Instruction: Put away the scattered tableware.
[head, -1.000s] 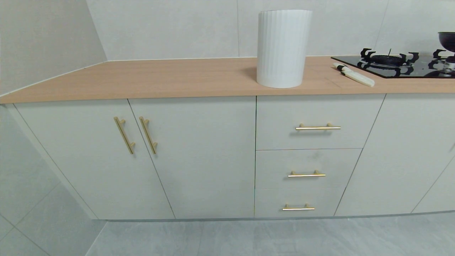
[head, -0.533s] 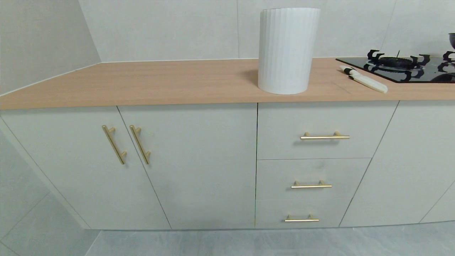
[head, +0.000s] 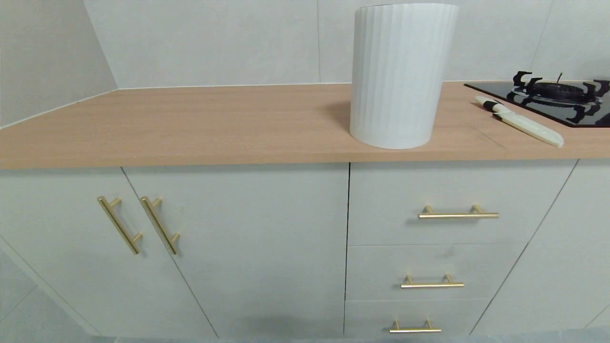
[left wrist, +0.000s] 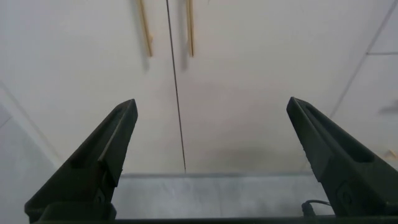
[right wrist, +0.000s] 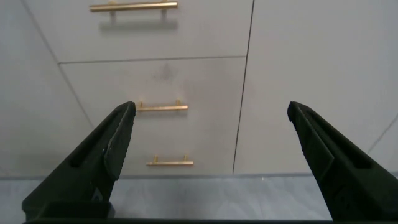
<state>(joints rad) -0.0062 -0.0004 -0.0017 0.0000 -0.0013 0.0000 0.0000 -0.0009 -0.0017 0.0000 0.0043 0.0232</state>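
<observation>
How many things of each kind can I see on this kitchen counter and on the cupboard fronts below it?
Door handles: 2
Drawer handles: 3
White ribbed container: 1
Knife: 1
Stove top: 1
Total: 8

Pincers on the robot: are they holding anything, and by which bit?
Nothing. The left pincer and the right pincer are both open and empty; the knife lies on the counter.
</observation>
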